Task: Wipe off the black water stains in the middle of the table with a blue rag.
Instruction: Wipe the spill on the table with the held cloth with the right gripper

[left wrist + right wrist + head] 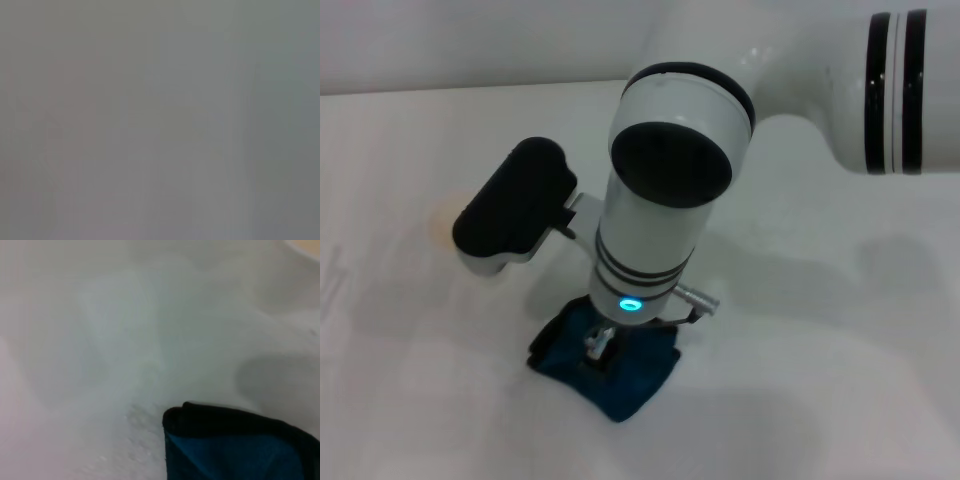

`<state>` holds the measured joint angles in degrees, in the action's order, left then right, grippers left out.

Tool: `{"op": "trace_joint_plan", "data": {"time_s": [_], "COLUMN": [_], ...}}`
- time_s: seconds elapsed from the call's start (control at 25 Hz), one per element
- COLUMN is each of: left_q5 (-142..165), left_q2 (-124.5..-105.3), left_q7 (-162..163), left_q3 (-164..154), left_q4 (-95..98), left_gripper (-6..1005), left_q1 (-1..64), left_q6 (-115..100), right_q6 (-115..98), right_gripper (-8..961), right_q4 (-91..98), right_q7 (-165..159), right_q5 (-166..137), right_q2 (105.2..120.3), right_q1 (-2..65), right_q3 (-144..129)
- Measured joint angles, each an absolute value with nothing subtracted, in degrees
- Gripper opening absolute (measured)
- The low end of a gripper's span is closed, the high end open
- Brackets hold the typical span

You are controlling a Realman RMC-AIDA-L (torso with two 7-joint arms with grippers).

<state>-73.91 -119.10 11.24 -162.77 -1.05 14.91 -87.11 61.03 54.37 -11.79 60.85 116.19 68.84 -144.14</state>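
The blue rag [620, 375] lies bunched on the white table [410, 380], near the front middle. My right arm comes in from the upper right and points straight down at it. My right gripper [599, 345] stands on the rag's middle, its narrow tips closed into the cloth, mostly hidden under the wrist. In the right wrist view a black-edged corner of the rag [235, 447] rests on the table [125, 340]. The black water stain shows in no view. My left gripper is out of view; the left wrist view is a blank grey.
The black camera housing [515, 205] on my right wrist sticks out to the left above the table. A faint pale tan round shape [444, 226] sits on the table beyond it, and a tan rim [306, 246] shows in the right wrist view.
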Motion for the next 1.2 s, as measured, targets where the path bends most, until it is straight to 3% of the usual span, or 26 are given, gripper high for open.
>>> {"op": "trace_joint_plan", "data": {"time_s": [0.72,1.2], "left_q5": [-74.0,-74.02], "left_q2": [-118.85,-118.96], "left_q7": [11.34,11.28], "left_q3": [-162.75,-162.78], "left_q4": [-1.37,-1.14], "left_gripper": [882,882], "left_q1": [14.32,14.66], "left_q6": [-87.28,-87.28], "right_q6": [68.37,56.8], "right_gripper": [41,41], "right_q4": [54.29,59.97], "right_q7": [-13.02,-13.6], "right_q5": [47.3,62.13], "right_q2": [116.18,116.19], "right_q1": [62.92,68.12], "right_q3": [-134.22,-143.67]}}
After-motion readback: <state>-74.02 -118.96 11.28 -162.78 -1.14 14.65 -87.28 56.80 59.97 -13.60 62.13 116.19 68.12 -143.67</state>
